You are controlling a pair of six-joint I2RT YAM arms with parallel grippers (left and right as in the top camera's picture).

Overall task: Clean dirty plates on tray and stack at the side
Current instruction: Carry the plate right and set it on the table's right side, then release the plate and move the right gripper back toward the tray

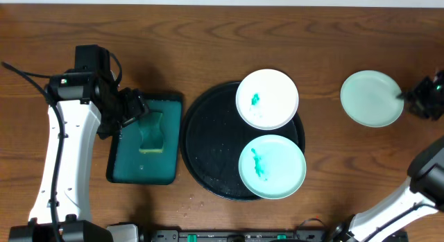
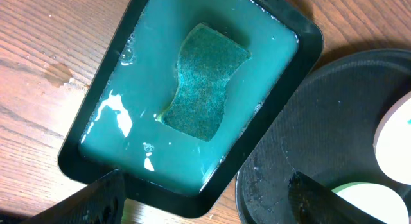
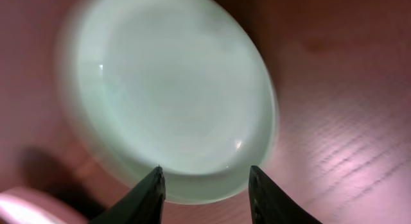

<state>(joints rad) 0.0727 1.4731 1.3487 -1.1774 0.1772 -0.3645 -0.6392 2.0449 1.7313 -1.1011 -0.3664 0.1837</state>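
The black round tray (image 1: 208, 141) holds two dirty plates: a white plate (image 1: 267, 98) with a green smear just left of its centre, and a mint-green plate (image 1: 272, 166) with a green smear at its near right. A third mint-green plate (image 1: 371, 98), with no smear showing, lies on the table at the right. My right gripper (image 1: 415, 100) is open at this plate's right edge; the right wrist view shows the plate (image 3: 173, 89) just ahead of the spread fingers (image 3: 205, 189). My left gripper (image 1: 128, 110) is open and empty above the teal tray; its fingers (image 2: 205, 201) frame that tray's near corner.
A dark teal rectangular tray (image 1: 125, 166) holding liquid and a green sponge (image 1: 151, 131) stands left of the black tray. In the left wrist view the sponge (image 2: 205, 83) lies in the teal tray (image 2: 96, 121), with the black tray (image 2: 308, 140) at the right.
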